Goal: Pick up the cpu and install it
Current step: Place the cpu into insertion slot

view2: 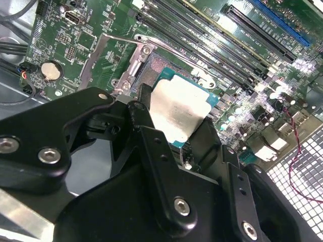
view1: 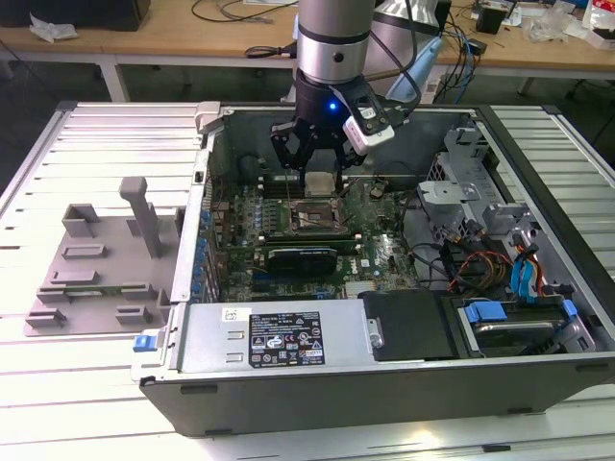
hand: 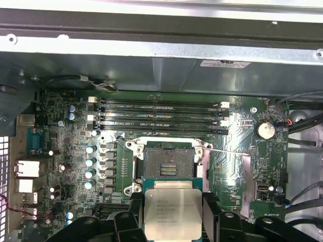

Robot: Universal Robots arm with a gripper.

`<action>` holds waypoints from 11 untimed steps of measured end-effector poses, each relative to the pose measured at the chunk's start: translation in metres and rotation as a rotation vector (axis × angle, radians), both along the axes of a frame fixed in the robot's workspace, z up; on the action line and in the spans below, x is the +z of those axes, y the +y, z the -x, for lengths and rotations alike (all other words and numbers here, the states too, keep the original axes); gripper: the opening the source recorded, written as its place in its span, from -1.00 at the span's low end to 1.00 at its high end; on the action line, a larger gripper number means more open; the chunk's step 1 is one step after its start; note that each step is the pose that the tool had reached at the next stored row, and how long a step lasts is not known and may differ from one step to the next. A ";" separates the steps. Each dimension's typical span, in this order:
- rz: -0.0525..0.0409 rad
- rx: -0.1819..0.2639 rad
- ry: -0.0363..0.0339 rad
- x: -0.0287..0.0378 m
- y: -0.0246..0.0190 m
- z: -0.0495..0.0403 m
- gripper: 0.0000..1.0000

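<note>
**Q:** What do you have in front of you, largest item first?

**A:**
- Item 1: bench [view1: 58, 403], pale and slatted.
- Item 2: computer case [view1: 384, 379], lying on the bench with its side panel off.
- Item 3: grey fixture [view1: 91, 264], on the bench beside the case, at the exterior view's left.
- Item 4: motherboard [view1: 375, 254], flat on the floor of the case.
- Item 5: your arm [view1: 332, 38], reaching down into the case.
- Item 6: tool [view1: 315, 165], its black fingers pinching the cpu by two opposite edges.
- Item 7: socket [hand: 169, 160], its contact field uncovered, beside the memory slots [hand: 159, 116].
- Item 8: cpu [hand: 172, 214], metal top up. It is held above the board at the edge of the socket and is not seated.

**Q:** And what hazards should you enter against that last item?

**A:**
- Hazard 1: offset. The chip looks to sit short of the socket opening rather than square over it. If you lower from here, one edge would likely land on the frame.
- Hazard 2: tilt. The hold is on thin edges only, so a corner dropping first could bend the bare contacts.
- Hazard 3: slip. With so narrow a grip, a knock against the thin lever [hand: 227, 149] might twist the chip in the fingers.
- Hazard 4: orientation. I cannot tell from these views whether the chip's notches match the socket. A mismatch would stop it from seating.
</note>
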State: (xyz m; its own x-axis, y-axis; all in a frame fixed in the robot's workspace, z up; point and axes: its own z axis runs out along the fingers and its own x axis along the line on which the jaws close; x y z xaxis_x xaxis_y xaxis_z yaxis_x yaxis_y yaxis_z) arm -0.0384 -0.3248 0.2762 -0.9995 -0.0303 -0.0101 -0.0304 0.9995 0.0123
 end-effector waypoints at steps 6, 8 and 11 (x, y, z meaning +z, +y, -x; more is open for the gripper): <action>0.0000 -0.119 0.0000 0.0000 0.0000 0.0004 0.09; 0.0000 -0.140 0.0001 0.0000 0.0000 0.0004 0.09; 0.0000 -0.172 0.0000 0.0000 0.0000 0.0004 0.09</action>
